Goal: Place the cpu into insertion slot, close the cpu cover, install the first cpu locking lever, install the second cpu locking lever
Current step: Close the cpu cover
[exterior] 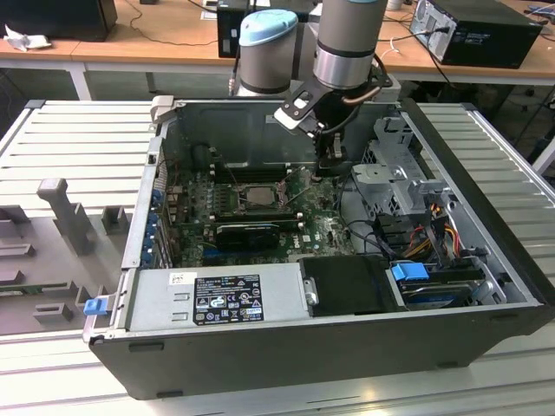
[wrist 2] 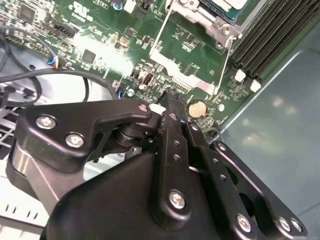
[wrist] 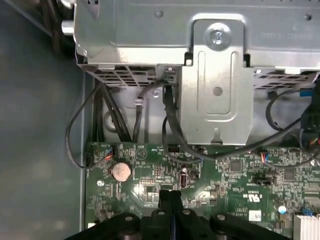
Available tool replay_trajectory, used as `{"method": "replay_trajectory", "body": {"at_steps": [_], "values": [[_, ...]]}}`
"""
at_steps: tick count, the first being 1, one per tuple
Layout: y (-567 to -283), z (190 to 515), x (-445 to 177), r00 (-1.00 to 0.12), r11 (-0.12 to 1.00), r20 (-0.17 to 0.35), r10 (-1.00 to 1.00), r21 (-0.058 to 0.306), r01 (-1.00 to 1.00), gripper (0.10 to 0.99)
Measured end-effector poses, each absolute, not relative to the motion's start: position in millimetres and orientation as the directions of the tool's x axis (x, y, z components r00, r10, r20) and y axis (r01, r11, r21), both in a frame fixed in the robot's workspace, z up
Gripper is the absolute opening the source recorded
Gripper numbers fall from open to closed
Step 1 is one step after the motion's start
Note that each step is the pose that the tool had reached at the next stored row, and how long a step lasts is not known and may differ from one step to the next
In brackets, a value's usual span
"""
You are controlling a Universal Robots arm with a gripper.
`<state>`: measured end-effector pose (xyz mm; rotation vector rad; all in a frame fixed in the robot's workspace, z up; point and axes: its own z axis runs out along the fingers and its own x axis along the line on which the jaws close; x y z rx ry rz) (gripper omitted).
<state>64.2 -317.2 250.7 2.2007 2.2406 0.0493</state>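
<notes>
Pale silvery cpu (exterior: pixel 258 196) lies flat in the dark insertion slot (exterior: pixel 236 200), hand (wrist: pixel 170 196) closed on nothing.

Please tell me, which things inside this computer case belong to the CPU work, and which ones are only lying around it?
For the job:
- insertion slot
- cpu cover
- gripper, its fingers shut, empty, above the board

Only lying about:
- coin battery
- memory slots
- power supply
- drive cage
- cables
</notes>
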Motion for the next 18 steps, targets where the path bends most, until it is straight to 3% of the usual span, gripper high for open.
{"method": "replay_trajectory", "body": {"at_steps": [18], "values": [[-316.9, 248.1, 23.5, -0.026, 0.026, 0.021, 0.999, 0.021, 0.999, 0.106]]}}
